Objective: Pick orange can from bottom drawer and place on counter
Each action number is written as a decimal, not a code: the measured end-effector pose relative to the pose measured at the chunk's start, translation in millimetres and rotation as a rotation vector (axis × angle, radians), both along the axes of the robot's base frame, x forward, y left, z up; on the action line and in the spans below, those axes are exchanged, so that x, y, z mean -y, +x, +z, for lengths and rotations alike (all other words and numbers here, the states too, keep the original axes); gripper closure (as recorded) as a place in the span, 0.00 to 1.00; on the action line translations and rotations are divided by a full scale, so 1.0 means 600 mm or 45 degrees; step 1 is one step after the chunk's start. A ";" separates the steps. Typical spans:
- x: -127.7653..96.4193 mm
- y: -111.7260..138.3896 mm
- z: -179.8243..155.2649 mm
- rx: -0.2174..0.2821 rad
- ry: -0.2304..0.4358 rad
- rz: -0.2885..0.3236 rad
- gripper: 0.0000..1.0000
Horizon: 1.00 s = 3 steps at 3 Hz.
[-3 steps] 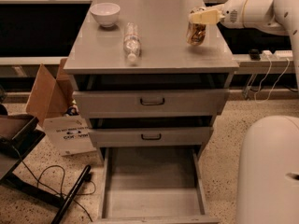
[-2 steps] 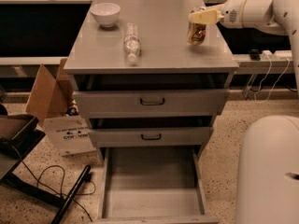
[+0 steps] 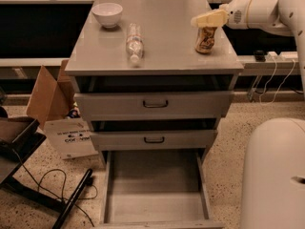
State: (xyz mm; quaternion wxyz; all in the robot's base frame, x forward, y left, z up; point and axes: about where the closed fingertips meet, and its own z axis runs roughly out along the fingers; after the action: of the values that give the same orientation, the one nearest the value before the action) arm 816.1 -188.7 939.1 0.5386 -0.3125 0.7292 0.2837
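My gripper (image 3: 209,19) sits right over the lid of the orange can (image 3: 206,39); I'm not clamped on it, my gripper is open. The can stands upright on the counter (image 3: 167,46), near the right edge. It is short and orange-gold, with darker markings on its side. The counter is smooth, light grey and a little glossy. One clear water bottle (image 3: 134,44) lies on its side mid-counter, and one white bowl (image 3: 107,14) sits back left. Below are two grey drawer fronts (image 3: 155,104) with black handles, and the bottom drawer (image 3: 155,175) is pulled out, showing its grey floor. On the speckled floor (image 3: 238,137), one cardboard box (image 3: 47,97) stands at left.
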 end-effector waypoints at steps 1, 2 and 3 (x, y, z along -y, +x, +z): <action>0.012 -0.008 0.016 0.025 -0.022 -0.005 0.00; 0.053 -0.036 0.070 0.112 -0.096 -0.023 0.00; 0.217 -0.107 0.181 0.314 -0.352 -0.295 0.00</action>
State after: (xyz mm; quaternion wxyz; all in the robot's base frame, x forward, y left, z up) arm 752.1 -319.0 1047.9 0.6047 -0.3299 0.7208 0.0766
